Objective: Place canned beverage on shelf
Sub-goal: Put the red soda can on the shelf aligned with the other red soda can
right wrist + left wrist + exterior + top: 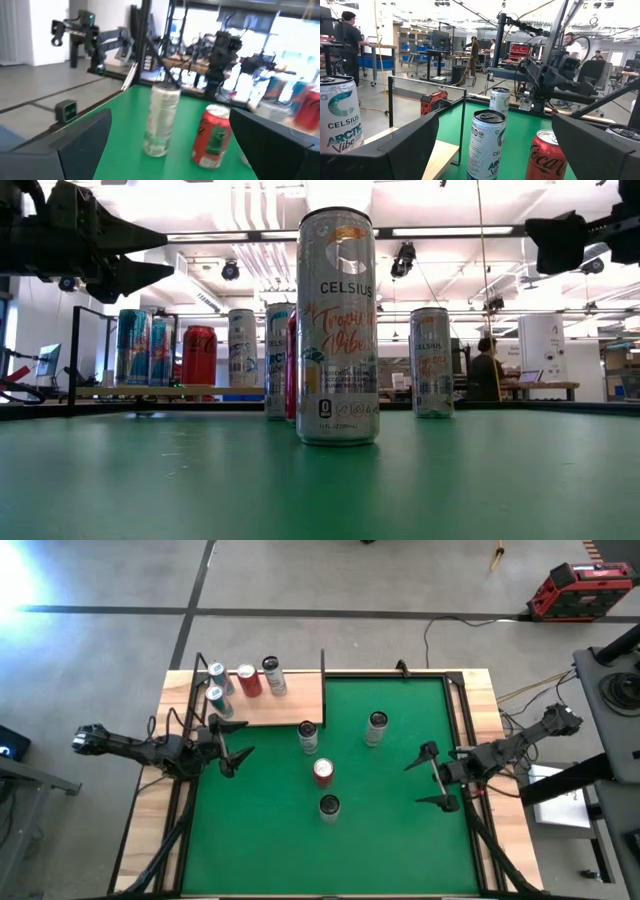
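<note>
Several beverage cans stand upright on their bases on the green mat: a silver one beside the shelf, another silver one, a red one and a near one. The shelf, a light-wood board with black rods, lies at the far left and bears several more cans. My left gripper hovers open at the mat's left edge, just near of the shelf. My right gripper hovers open over the mat's right part, pointing at the red can and the silver can.
Black frame rods rise at the shelf's corners. Bare wooden table strips flank the mat. A red tool case sits on the floor beyond the table. People work in the room behind. Free mat lies toward the near edge.
</note>
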Action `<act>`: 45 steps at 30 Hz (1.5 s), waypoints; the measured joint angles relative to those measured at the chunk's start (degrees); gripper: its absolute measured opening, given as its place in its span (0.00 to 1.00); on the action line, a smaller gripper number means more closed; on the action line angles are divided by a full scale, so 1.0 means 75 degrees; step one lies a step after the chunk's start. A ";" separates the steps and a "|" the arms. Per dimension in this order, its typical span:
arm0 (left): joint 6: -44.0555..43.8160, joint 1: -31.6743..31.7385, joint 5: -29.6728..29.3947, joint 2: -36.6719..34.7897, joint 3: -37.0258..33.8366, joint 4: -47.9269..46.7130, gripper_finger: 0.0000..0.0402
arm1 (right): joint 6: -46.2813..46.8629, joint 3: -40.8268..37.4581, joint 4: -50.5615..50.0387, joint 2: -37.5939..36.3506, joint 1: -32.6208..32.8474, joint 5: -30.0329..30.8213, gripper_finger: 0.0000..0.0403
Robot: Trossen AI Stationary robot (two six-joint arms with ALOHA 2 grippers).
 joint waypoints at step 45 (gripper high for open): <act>0.0000 -0.0001 0.0003 0.0030 0.0000 -0.0018 0.93 | 0.0315 -0.0015 -0.1898 -0.1563 -0.1082 0.0067 0.98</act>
